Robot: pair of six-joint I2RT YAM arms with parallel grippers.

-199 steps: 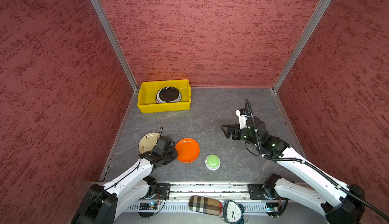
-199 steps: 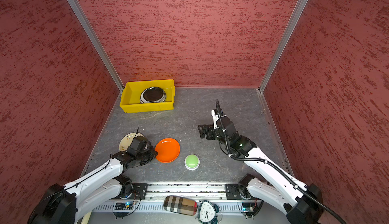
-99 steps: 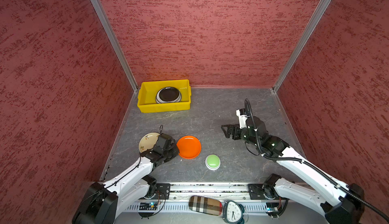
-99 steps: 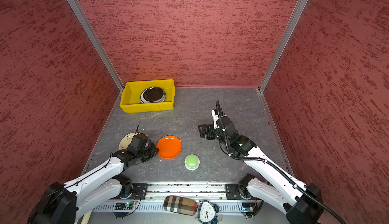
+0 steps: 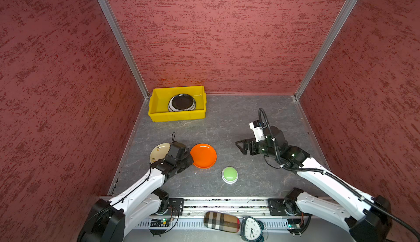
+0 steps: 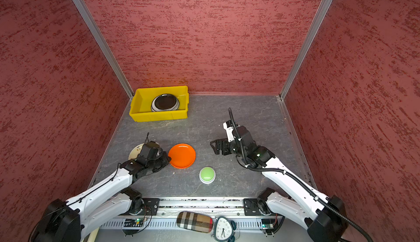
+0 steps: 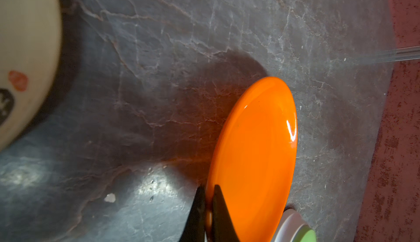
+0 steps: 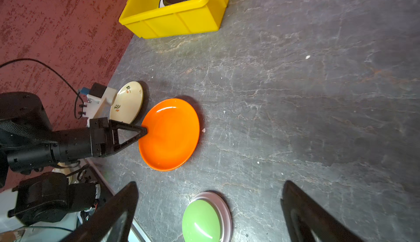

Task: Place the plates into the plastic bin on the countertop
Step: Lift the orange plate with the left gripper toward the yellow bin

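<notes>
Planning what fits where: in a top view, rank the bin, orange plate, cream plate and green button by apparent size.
1. bin, largest.
2. orange plate.
3. cream plate: looks smaller, but the left arm covers part, so its rank against the orange one is unsure.
4. green button, smallest.

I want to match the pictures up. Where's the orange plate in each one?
Top view: orange plate low centre.
Top view: orange plate low, left of centre.
Left wrist: lower right, rim in left gripper.
Right wrist: middle, left of centre.
Landmark: green button near it everywhere.
</notes>
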